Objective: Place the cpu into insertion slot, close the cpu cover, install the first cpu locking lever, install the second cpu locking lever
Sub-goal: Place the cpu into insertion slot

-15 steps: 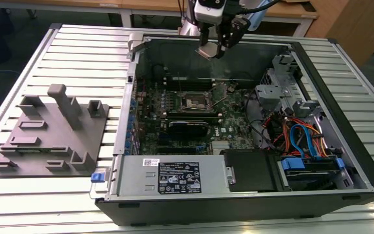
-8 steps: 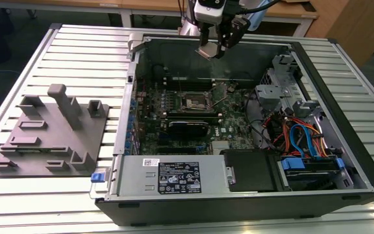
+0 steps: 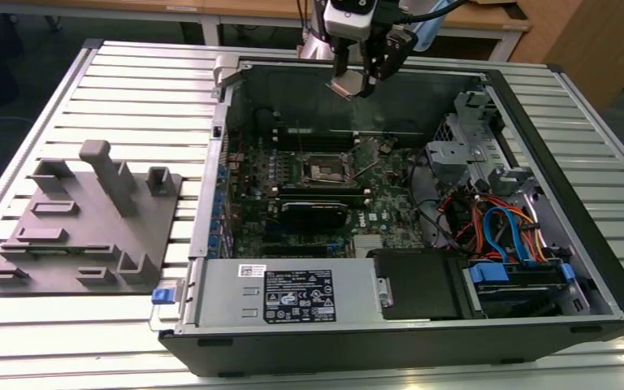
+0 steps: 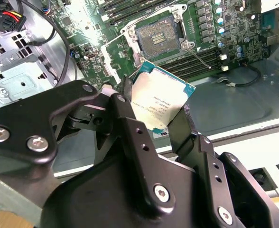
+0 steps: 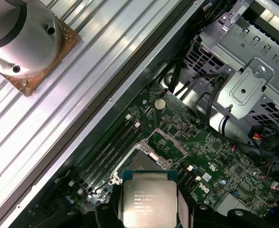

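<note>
My gripper [image 3: 356,80] hangs above the back wall of the open computer case [image 3: 604,268], shut on the cpu [image 3: 349,84]. In both wrist views the cpu [image 4: 161,102] [image 5: 149,202] sits between the black fingers [image 4: 125,102], its silver face showing. The insertion slot [image 3: 323,167] [image 4: 157,40] [image 5: 142,164] lies below on the green board, uncovered, with its dark pin field exposed. The cpu cover [image 5: 172,141] stands swung open beside the slot. A thin metal lever [image 4: 201,58] sticks out next to the socket.
A grey fixture block [image 3: 84,219] lies on the slatted table at the exterior view's left. Inside the case are the power supply [image 3: 290,296], a metal drive cage [image 3: 458,154] and coloured cables [image 3: 502,231]. Memory slots [image 5: 108,152] run beside the socket.
</note>
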Robot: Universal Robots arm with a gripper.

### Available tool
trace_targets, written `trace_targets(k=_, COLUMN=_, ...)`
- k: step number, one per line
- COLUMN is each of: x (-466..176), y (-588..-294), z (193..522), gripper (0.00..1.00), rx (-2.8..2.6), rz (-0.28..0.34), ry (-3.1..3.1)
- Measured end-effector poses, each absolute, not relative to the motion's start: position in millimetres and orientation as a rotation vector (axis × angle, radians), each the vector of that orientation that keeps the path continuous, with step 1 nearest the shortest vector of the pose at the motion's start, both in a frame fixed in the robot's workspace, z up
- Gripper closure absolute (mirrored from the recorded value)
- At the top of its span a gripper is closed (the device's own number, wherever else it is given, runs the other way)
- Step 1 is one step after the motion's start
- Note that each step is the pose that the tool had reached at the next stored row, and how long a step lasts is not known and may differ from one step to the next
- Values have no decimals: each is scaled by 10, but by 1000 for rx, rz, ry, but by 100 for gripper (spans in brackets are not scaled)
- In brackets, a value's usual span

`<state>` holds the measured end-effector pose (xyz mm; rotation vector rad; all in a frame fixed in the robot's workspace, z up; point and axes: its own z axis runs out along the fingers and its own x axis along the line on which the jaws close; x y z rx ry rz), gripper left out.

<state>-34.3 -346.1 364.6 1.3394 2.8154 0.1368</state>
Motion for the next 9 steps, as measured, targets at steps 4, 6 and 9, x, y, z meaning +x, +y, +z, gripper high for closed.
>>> trace_targets(k=4, x=-343, y=-3461, z=3647, gripper=46, rx=1341, rz=137, ry=2814)
trace_targets(k=6, x=-343, y=-3461, z=3647, gripper=46, rx=1346, rz=137, ry=2812)
trace_targets(k=9, x=-343, y=-3461, z=3647, gripper=46, rx=1360, rz=136, ry=2805)
